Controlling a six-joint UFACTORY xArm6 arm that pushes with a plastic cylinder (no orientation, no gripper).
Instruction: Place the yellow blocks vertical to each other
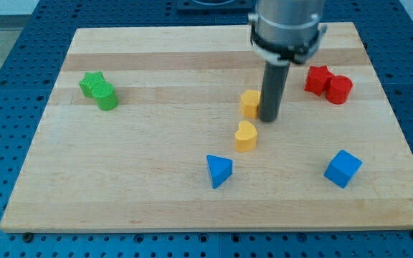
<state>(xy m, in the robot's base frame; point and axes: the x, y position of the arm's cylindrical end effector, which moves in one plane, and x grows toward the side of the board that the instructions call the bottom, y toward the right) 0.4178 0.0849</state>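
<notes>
Two yellow blocks lie near the board's middle. The upper yellow block (249,102), roughly pentagon-shaped, sits right beside my rod. The yellow heart block (245,135) lies just below it, slightly to the view's left. My tip (269,118) rests on the board, touching or almost touching the right side of the upper yellow block, and up and to the right of the heart.
A green star (90,83) and a green cylinder (107,97) touch at the view's left. A red star (318,79) and a red cylinder (339,89) touch at the right. A blue triangle (219,170) and a blue cube (343,168) lie near the bottom. The wooden board (156,186) rests on a blue pegboard.
</notes>
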